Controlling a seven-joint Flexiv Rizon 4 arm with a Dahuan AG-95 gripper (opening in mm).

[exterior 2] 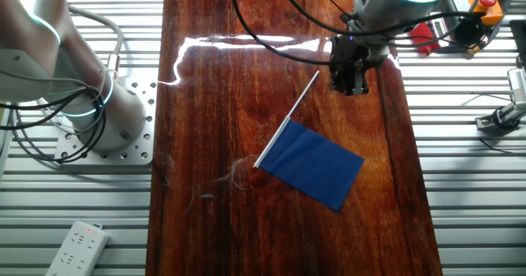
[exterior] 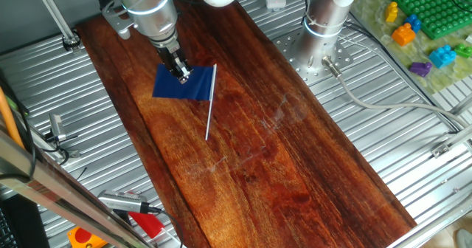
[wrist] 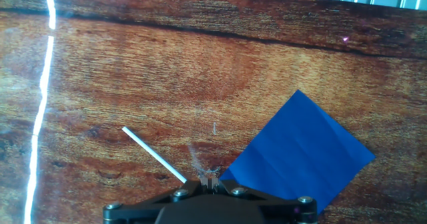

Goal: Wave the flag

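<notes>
Flag first: small dark blue rectangular cloth flag (exterior 2: 313, 167) on its thin white stick (exterior 2: 288, 121), lying flat on the reddish-brown wooden table (exterior 2: 214, 103). Nothing holds it. From the other fixed view the stick runs on a diagonal, its bare end reaching towards the pincer (exterior 2: 350, 80), cloth at the far end. Pincer sits above that bare end, pointing straight down off the silver arm (exterior: 147, 8). Hand view shows stick and cloth just ahead of the mount. Fingers spread or pressed together? Pressed together. I'd say the stick is the grab.
</notes>
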